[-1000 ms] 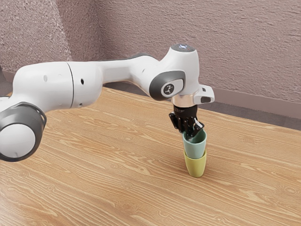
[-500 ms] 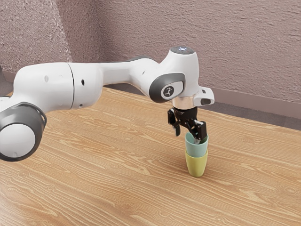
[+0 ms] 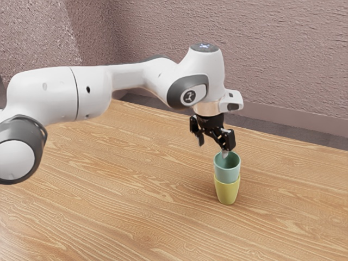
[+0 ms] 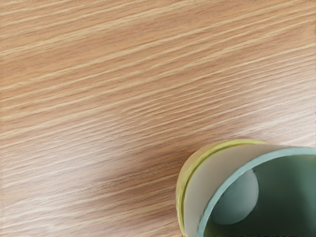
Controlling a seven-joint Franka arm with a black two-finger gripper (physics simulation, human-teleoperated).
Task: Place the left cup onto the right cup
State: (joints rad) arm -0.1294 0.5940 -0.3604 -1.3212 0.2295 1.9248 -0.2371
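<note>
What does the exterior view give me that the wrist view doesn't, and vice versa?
Exterior view: the Franka arm reaching in, the gripper open over the teal cup, and the wall behind. Wrist view: a look straight down inside the teal cup to its floor, with the yellow-green cup as a rim around it. Both: the teal cup nested upright in the yellow-green cup on the wooden table.

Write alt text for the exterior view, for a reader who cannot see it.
A teal cup sits nested upright in a yellow-green cup on a wooden table. The white arm reaches in from the exterior view's left, its black gripper open just above the teal cup's rim. A rough wall stands behind.
</note>
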